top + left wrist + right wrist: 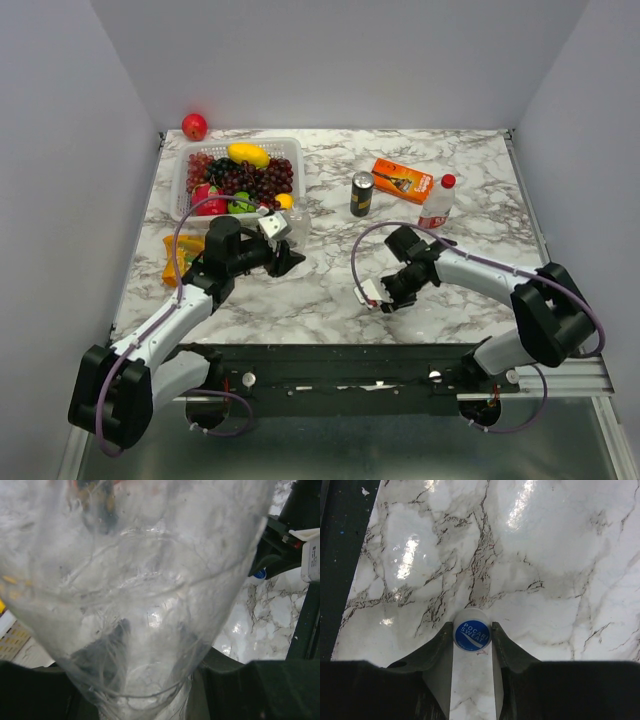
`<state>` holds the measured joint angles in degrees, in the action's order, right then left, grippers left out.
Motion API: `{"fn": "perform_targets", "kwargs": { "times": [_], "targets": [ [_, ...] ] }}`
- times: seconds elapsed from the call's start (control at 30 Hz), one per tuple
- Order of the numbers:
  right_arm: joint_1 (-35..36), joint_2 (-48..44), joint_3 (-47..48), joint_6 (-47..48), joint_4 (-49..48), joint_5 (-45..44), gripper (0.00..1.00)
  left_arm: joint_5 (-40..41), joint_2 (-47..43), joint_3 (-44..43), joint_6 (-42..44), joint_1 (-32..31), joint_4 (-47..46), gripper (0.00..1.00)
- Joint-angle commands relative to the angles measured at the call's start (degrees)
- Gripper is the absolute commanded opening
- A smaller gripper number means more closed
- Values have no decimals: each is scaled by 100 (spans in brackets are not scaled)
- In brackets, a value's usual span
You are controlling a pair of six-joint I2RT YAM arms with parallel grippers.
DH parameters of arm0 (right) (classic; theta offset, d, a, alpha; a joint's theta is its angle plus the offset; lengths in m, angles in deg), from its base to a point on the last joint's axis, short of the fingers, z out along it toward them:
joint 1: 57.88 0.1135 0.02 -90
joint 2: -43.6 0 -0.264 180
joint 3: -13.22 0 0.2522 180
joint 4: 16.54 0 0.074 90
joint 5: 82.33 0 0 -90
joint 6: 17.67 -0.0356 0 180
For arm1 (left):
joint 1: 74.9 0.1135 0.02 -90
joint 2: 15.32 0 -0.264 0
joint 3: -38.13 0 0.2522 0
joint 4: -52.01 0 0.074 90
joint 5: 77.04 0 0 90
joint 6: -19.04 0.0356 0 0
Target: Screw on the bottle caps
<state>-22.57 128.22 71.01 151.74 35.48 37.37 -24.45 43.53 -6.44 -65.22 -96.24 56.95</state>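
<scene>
The right gripper [471, 631] clamps the blue cap [472, 636] at lower centre. The cap is probably light, rigid and slick, so hold it by its side wall. The left gripper [288, 252] grips the plain bottle [140, 605], which is likely thin-walled and crushable.

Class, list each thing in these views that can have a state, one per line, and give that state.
Labelled bottle: upright, red cap on.
Plain bottle: gripped by left hand.
Blue cap: off any bottle, pinched in right hand.
Drink can: upright.
Basket: holds fruit.
Orange box: lying flat.
</scene>
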Motion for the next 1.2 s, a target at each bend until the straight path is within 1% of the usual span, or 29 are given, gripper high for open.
{"fn": "perform_targets", "kwargs": {
  "times": [0.0, 0.03, 0.07, 0.1, 0.13, 0.17, 0.2, 0.23, 0.27, 0.33, 0.4, 0.47, 0.6, 0.7, 0.8, 0.93, 1.17],
  "targets": [
    [46, -559, 795, -478, 532, 80, 28, -591, -32, 355, 163, -106, -620, 0],
    [46, -665, 1070, -671, 855, 298, 28, -653, 3, 539, 243, -333, -917, 0],
    [37, -831, 1368, -1108, 1041, 439, 28, -697, 82, 636, 357, -457, -1094, 0],
    [46, -894, 1745, -1330, 1208, 580, 28, -724, 135, 846, 532, -624, -1278, 0],
    [37, -921, 2402, -1532, 1558, 851, 28, -741, 205, 935, 603, -756, -1741, 0],
    [46, -921, 2783, -1970, 1692, 993, 28, -768, 406, 1006, 656, -1001, -1946, 0],
    [46, -912, 3108, -2191, 1798, 1108, 28, -759, 530, 1050, 692, -1108, -2122, 0],
    [46, -886, 3686, -2376, 2008, 1318, 28, -759, 644, 1111, 822, -1213, -2437, 0],
    [46, -851, 3935, -2570, 2123, 1398, 28, -768, 837, 1138, 919, -1423, -2571, 0],
    [64, -728, 4331, -2738, 2334, 1582, 28, -751, 961, 1200, 1165, -1618, -2808, 0],
    [177, -596, 4754, -2590, 2571, 1601, 29, -820, 1146, 1165, 1176, -1706, -2897, 0],
    [370, -412, 4930, -2301, 2932, 1487, 29, -873, 1330, 1025, 1114, -1706, -2915, 0],
    [573, -376, 4896, -1712, 2985, 1364, 29, -847, 1498, 954, 1087, -1698, -3055, 0],
    [714, -323, 4878, -1474, 3073, 1294, 29, -856, 1585, 928, 1061, -1698, -3170, 0],
    [881, -288, 4826, -1455, 2942, 1127, 29, -865, 1621, 901, 1079, -1698, -3214, 0],
    [934, -227, 4781, -1464, 2757, 1030, 29, -821, 1612, 892, 1210, -1698, -3100, 0],
    [1048, -121, 4825, -1377, 2731, 925, 30, -865, 1603, 840, 1386, -1698, -2959, 0]
  ]
}}
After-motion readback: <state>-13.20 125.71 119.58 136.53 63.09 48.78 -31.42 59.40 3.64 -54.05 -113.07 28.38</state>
